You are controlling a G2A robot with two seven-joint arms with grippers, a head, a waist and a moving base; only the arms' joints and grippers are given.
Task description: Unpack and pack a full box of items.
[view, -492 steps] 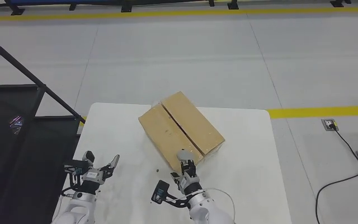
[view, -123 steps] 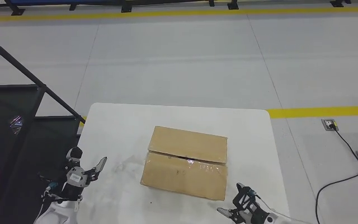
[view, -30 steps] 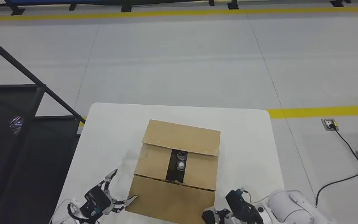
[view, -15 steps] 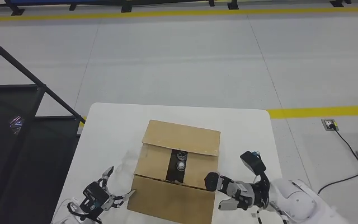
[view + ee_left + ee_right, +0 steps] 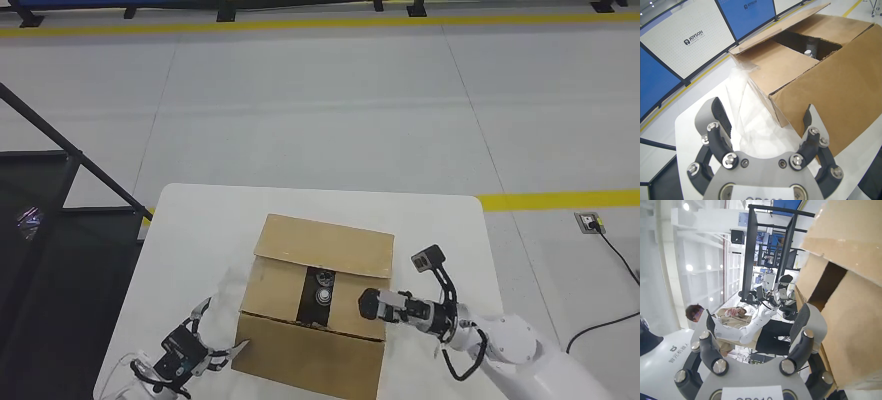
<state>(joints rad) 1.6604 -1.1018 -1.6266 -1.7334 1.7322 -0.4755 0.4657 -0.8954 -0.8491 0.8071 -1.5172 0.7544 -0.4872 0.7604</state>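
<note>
A brown cardboard box [image 5: 320, 300] stands in the middle of the white table [image 5: 200, 230]. Its top flaps are parted by a narrow gap, where a white bottle cap [image 5: 323, 296] shows; the cap [image 5: 808, 53] is also in the left wrist view. My left gripper [image 5: 221, 328] is open at the box's [image 5: 819, 79] near-left corner, with one finger beside the side wall [image 5: 764, 117]. My right gripper [image 5: 372, 305] is open at the box's right side. One of its fingers [image 5: 804, 321] lies against the cardboard [image 5: 851, 317] below the raised flap.
A strip of clear plastic film [image 5: 742, 106] hangs from the box's left corner onto the table, between my left fingers. The film [image 5: 232, 280] shows left of the box from above. Bare table lies behind the box and on both sides.
My right arm has come up from the box's near right corner to the box's right side. The left gripper has barely shifted, and the box has not moved in the last second.
</note>
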